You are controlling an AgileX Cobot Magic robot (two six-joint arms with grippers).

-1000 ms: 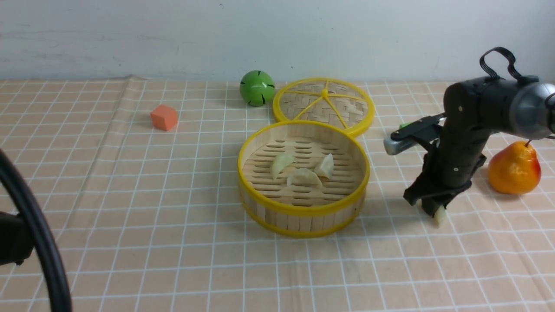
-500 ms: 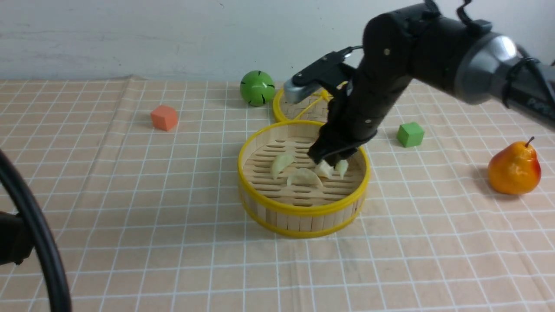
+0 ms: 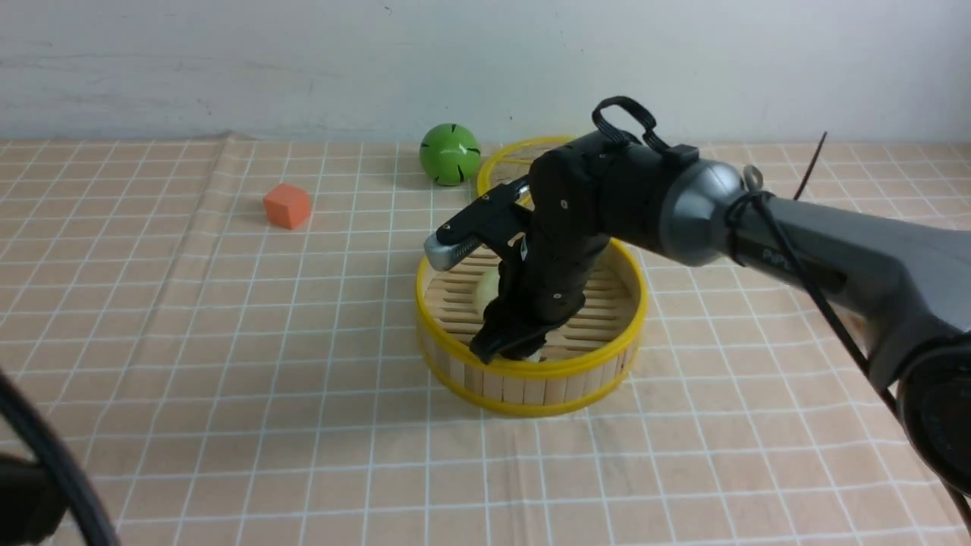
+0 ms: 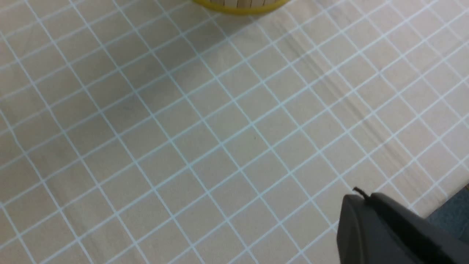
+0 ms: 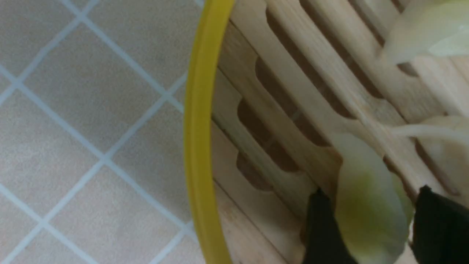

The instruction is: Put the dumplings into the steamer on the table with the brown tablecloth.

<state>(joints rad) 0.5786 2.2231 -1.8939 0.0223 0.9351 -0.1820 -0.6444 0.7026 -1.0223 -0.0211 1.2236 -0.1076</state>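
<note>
Pale plaster wall (image 3: 227,61) stands behind a wide tabletop (image 3: 683,470) draped in the beige-peach tablecloth (image 3: 227,341), which has a thin white grid and a long crease running toward the back. Near the middle sits the steamer (image 3: 531,370), a round bamboo-slat basket with yellow rims and a slotted wooden floor. The right arm (image 3: 796,235) reaches across from the right and bends down over it, so the right gripper (image 3: 512,347) is inside the basket, low against its near wall. In the right wrist view one dumpling (image 5: 370,212), pale with a green-yellow tint, lies between the two black fingers (image 5: 322,227) just above the slats. The picture is blurred there, and whether the fingers press on it or stand slightly clear cannot be told. Two more dumplings (image 5: 425,33) rest on the floor slats farther in, apart from the gripper. Behind the steamer a yellow-rimmed woven lid (image 3: 507,155) lies flat, mostly hidden by the arm. A green ball (image 3: 450,154) sits just beside it on the left, and an orange cube (image 3: 287,205) is well apart, farther left. The left gripper (image 4: 384,231) shows only as a dark shape over bare cloth, its jaws together, with just the steamer's base at the edge of its view.
</note>
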